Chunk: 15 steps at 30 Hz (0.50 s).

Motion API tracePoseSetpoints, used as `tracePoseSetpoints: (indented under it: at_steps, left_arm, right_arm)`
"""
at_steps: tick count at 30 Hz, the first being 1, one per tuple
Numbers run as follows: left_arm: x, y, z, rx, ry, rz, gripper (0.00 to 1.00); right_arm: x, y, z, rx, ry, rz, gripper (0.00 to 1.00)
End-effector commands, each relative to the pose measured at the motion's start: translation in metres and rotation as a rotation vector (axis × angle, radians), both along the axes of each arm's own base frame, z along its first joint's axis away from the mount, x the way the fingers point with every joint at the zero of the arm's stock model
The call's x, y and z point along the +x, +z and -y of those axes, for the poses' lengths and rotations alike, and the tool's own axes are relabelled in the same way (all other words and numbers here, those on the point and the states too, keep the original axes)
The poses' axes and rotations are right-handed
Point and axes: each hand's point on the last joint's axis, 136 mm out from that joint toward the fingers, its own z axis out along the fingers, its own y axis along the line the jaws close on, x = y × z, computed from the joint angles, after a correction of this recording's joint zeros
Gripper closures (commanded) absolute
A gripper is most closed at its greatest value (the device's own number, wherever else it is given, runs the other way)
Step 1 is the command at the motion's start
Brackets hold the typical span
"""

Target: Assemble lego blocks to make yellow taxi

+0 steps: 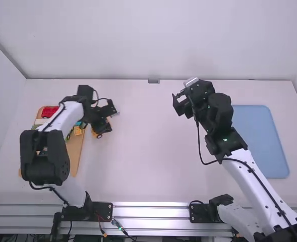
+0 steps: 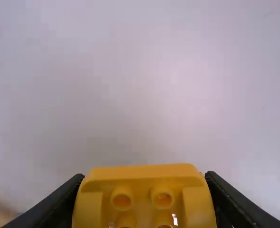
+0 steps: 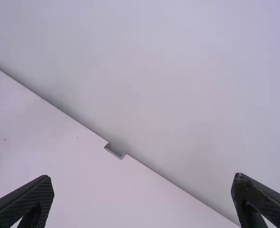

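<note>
One yellow block (image 2: pixel 142 173) is pinched in our left gripper (image 1: pixel 109 120), and we've got the right gripper (image 1: pixel 179 103) wide open.

On table (image 1: pixel 138 166): board (image 1: pixel 75 151) left; mat (image 1: pixel 261 141) right; on board: blocks (image 1: pixel 77 131)

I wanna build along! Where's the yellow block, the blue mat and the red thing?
Yellow block (image 2: pixel 142 172): left wrist view, at its bottom edge.
Blue mat (image 1: pixel 261 141): high view, on its right side.
Red thing (image 1: pixel 49 112): high view, on its left side.
</note>
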Motion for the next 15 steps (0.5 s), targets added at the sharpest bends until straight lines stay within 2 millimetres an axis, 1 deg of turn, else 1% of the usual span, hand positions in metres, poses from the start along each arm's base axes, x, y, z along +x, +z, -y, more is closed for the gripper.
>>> tracePoseSetpoints:
  at_steps: [1,2,4,6,8,9,10,11,13,15]
  left_arm:
    - [-0.007,0.004,0.046,-0.026,-0.12,-0.002,0.51]
    - [-0.015,0.004,0.071,-0.026,-0.189,-0.002,0.53]
    - [-0.024,0.004,0.096,-0.029,-0.263,0.0,0.52]
    - [-0.038,0.003,0.131,-0.028,-0.351,0.006,0.51]
    - [-0.042,0.0,0.145,-0.012,-0.356,0.017,0.51]
    - [-0.045,-0.004,0.156,0.012,-0.349,0.029,0.51]
    - [-0.046,-0.008,0.162,0.035,-0.341,0.04,0.51]
    - [-0.047,-0.009,0.165,0.043,-0.336,0.045,0.51]
    - [-0.051,-0.016,0.181,0.054,-0.342,0.053,0.5]
    - [-0.054,-0.018,0.186,0.053,-0.353,0.049,0.5]
  right_arm:
    - [0.002,0.019,0.0,0.01,-0.003,0.036,0.01]
    - [0.002,0.019,0.0,0.01,-0.005,0.037,0.01]
    - [0.004,0.019,0.004,0.006,-0.025,0.038,0.01]
    - [0.008,0.018,0.017,-0.004,-0.097,0.04,0.01]
    - [0.012,0.017,0.028,0.011,-0.154,0.029,0.01]
    - [0.014,0.016,0.039,0.045,-0.212,0.012,0.01]
    - [0.016,0.013,0.049,0.077,-0.263,-0.009,0.01]
    - [0.016,0.012,0.053,0.088,-0.281,-0.017,0.01]
    - [0.015,0.003,0.066,0.089,-0.315,-0.061,0.01]
    - [0.013,0.0,0.071,0.081,-0.324,-0.076,0.01]
